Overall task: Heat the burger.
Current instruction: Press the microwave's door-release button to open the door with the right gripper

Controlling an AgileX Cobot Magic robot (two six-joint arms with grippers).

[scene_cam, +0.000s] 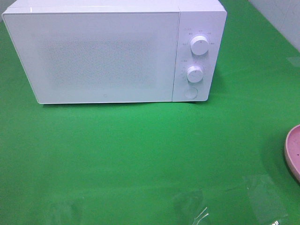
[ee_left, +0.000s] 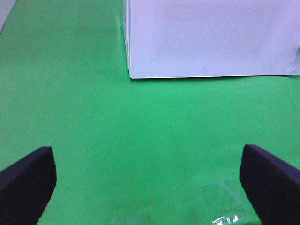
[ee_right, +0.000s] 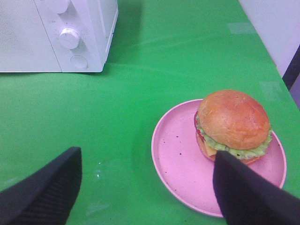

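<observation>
Burger (ee_right: 233, 124): sits off-centre on the pink plate (ee_right: 180, 159), bun uppermost, lettuce and a cheese edge showing below it. The plate rests on the green table (scene_cam: 140, 154), well to the right of the microwave (scene_cam: 112, 51). In the exterior view only the plate's rim shows at the frame edge, and the burger is out of shot there.

Right gripper (ee_right: 147, 164): jaws partly open, nothing between them, poised near the plate. We judge it is staged to pick up the plate or burger.

Left gripper (ee_left: 147, 154): fully spread, empty, facing the microwave's lower front corner. We take this as staging for the door.

The door (scene_cam: 93, 56) is closed, so we judge heating has not yet begun. The round button (scene_cam: 191, 92) under the two knobs (scene_cam: 200, 45) may be the release; we cannot confirm this.
</observation>
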